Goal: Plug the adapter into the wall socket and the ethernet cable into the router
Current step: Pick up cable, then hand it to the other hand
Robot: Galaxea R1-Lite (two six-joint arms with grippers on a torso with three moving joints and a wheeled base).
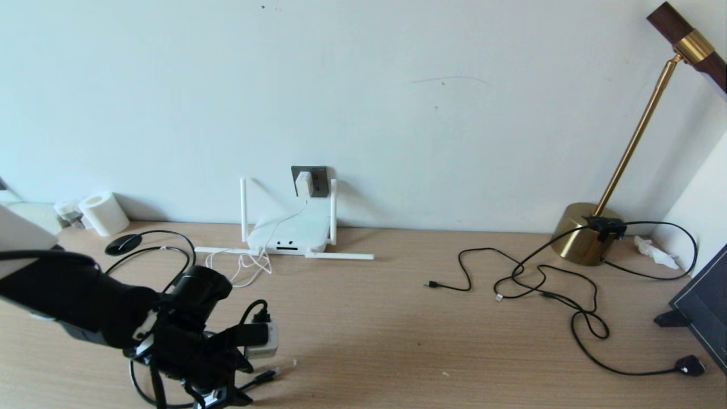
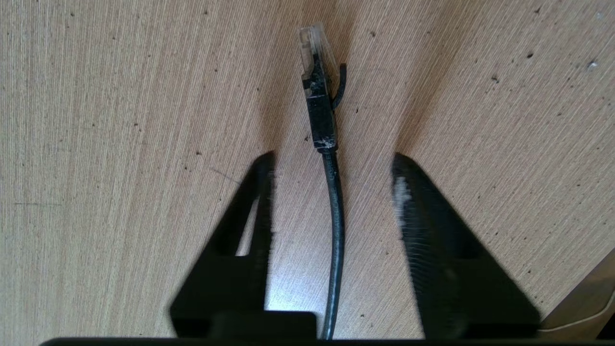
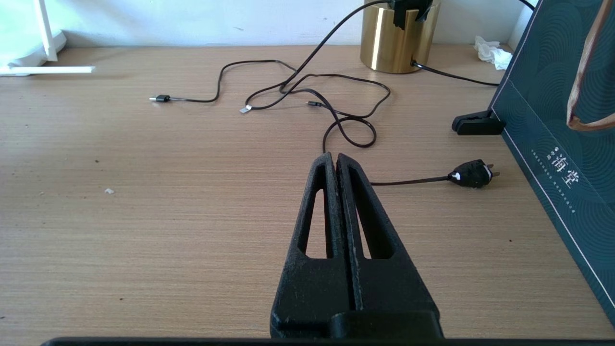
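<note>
One ethernet cable lies between the left gripper's two spread fingers, untouched; one adapter sits in one wall socket beyond, above one router; right gripper closed, empty.

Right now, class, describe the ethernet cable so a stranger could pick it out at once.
Start at the white router against the wall, then come forward along the wooden desk to the left tool. Between its open fingers lies the ethernet cable: thick and black, ending in a clear plastic plug, unlike the thinner black cords by the brass lamp.
</note>
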